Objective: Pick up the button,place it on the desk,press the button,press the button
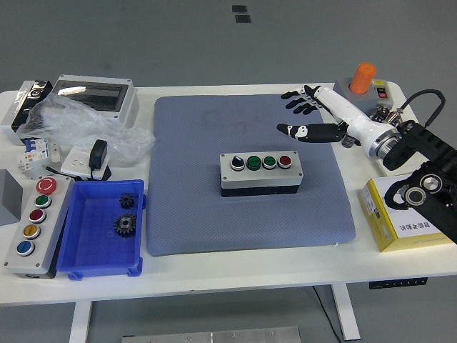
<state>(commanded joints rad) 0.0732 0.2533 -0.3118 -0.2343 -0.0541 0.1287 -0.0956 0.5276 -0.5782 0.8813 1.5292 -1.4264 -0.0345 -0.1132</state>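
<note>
Head view: a white table is seen from above, with a blue-grey mat laid across its middle. The button box stands upright near the centre of the mat, a grey housing with a white top plate. Four controls are set in a row on that plate: a black selector knob at the left, then two green buttons, then a red button at the right.

The right hand is held over the far right part of the mat, beyond and to the right of the button box and clear of it. Its fingers are stretched out and spread, the thumb pointed left, and nothing is grasped. The right arm enters from the right edge of the picture. The left hand is not seen.

To the right of the mat a yellow carton lies near the table's edge, partly covered by the arm. An orange cylinder stands at the far right corner.

At the left, a blue tray holds two small dark gears. Beside it lies a grey control panel with a column of red, green, red, yellow and blue buttons. Farther back are placed a crumpled clear plastic bag, a white enclosure with a clear lid, and a black plug adapter
</note>
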